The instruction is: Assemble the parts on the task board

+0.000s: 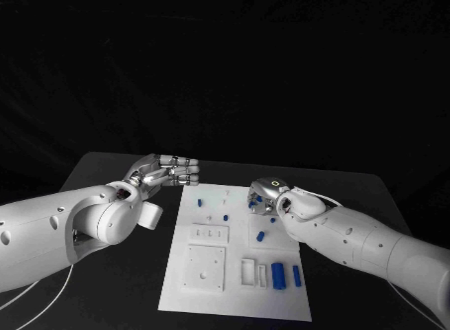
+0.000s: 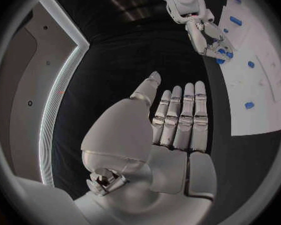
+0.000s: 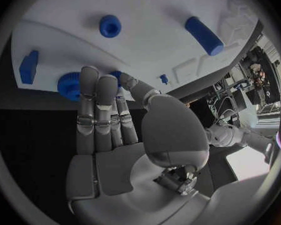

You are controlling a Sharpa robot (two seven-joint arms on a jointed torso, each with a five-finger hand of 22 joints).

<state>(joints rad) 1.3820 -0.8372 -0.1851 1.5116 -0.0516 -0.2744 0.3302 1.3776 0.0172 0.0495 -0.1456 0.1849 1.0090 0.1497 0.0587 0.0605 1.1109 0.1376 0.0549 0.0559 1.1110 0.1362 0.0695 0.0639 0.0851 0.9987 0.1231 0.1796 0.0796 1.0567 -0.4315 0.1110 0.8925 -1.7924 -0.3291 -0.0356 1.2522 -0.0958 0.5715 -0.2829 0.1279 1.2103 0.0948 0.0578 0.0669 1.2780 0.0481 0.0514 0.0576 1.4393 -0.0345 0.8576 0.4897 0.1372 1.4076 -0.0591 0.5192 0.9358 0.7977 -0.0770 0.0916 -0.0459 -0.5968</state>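
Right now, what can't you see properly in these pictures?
- Whether the right hand holds a blue part: its fingers cover it in the right wrist view.
- The white board's small holes: too tiny in the head view.
- The board's far end: the left wrist view cuts it off.

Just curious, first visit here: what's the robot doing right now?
Left hand open, off the white task board. Right hand fingertips at a round blue part; grip unclear. Nothing blocking.

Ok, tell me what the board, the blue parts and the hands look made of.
Board: white, matte, probably plastic; flat with moulded recesses.
Blue parts: likely plastic; uniform colour, dull sheen, one knurled.
Left hand and right hand: silver, metallic-looking segments with soft highlights; metal or coated plastic, cannot tell.
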